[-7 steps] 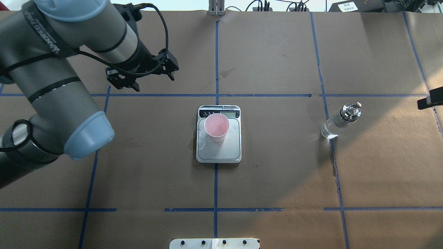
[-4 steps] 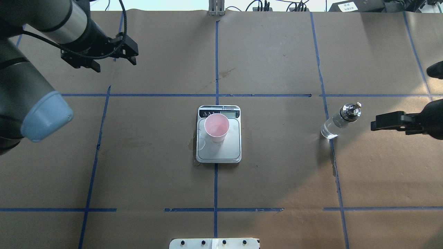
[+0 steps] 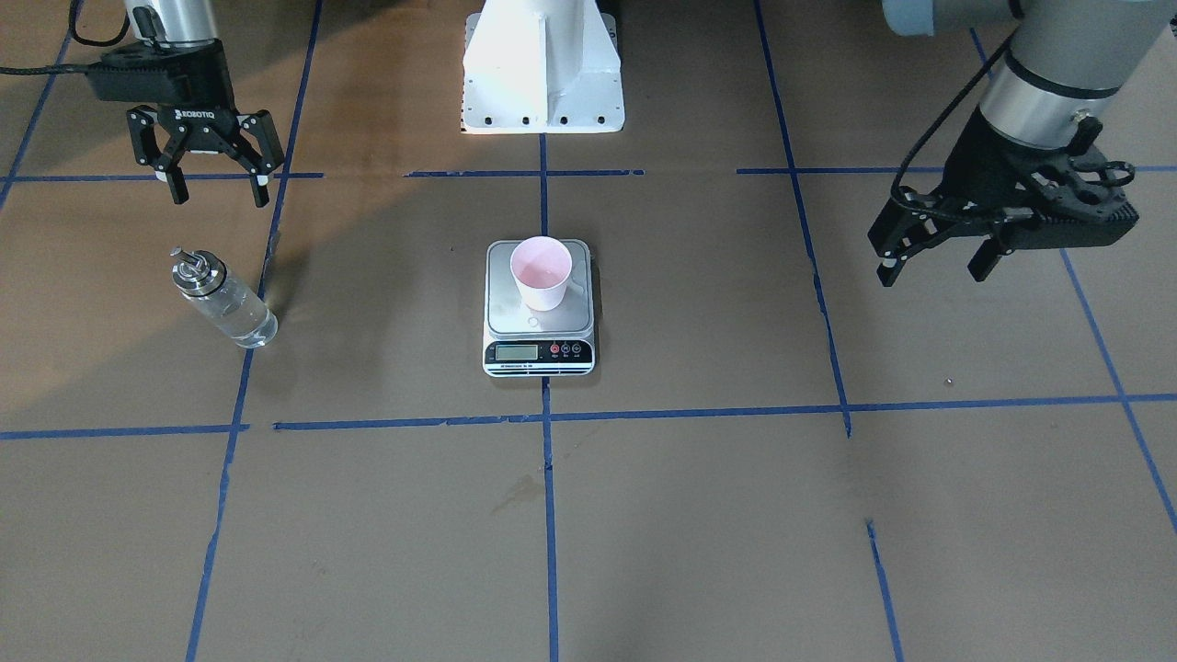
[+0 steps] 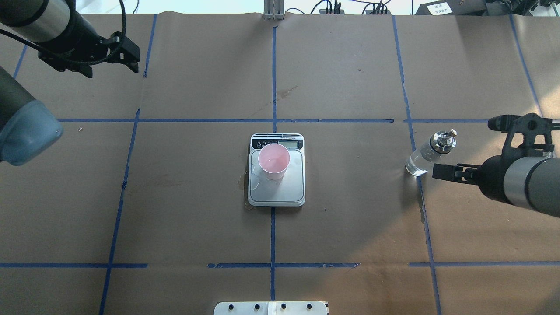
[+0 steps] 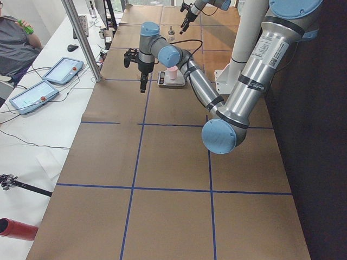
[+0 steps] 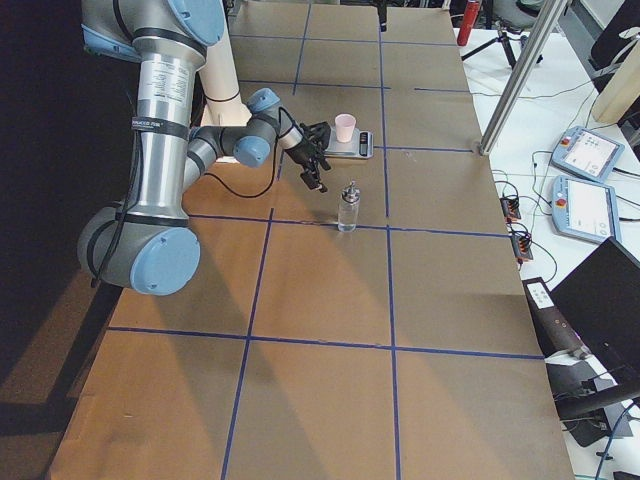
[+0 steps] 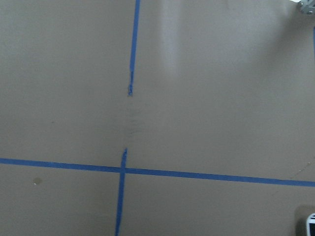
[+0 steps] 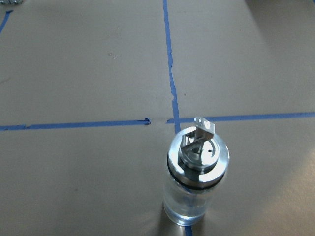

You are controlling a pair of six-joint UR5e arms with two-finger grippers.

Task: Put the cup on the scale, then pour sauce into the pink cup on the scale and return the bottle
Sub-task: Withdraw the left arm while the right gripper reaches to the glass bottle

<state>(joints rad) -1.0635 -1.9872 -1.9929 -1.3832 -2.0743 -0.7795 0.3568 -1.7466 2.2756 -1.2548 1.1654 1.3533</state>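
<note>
Nearby, spread right tool (image 3: 219, 195) faces freestanding bottle (image 3: 223, 299).

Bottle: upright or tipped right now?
Upright. The bottle stands on its base on the table, spout on top; the right gripper hangs open nearby, not touching it.

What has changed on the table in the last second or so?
The left gripper moved away from the scale toward the table's far left, open and empty. The right gripper came in from the right edge and now hovers open beside the bottle, not touching it. Nothing was grasped or released. The cup, scale and bottle stayed put.
</note>
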